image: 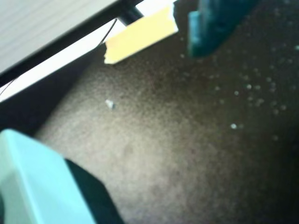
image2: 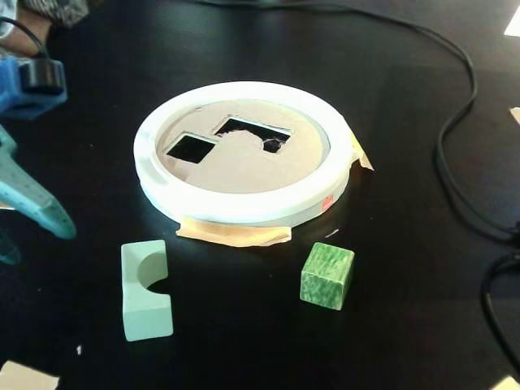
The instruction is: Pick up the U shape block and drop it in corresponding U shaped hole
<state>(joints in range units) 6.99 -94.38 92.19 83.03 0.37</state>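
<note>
Fixed view showed the job barely begun: the U shape block [image2: 145, 290] lay flat on the black table [image2: 406, 97], in front of the white-rimmed disc [image2: 244, 207] and a little to its left, with its round notch turned to the right. Nothing touched it. The U shaped hole [image2: 253, 133] stood empty in the tan face of the disc, beside a smaller square hole [image2: 191, 148]. A marbled green cube [image2: 327, 275] sat near the disc's front edge, to the right, well apart from the pale block. Picking up, carrying and dropping all seemed left to do.

At the left edge of that view a teal finger [image2: 36, 203] of the gripper slanted downward to its tip, above and to the left of the block and clear of it, with a blue body [image2: 28, 85] higher up. The second finger was cut off by the frame there.

In the wrist view the gripper [image: 117, 107] held nothing: the pale U shape block filled the lower left corner and a teal finger [image: 215, 23] hung at the top, with bare dark table and a strip of yellow tape [image: 140, 36] between them.
</note>
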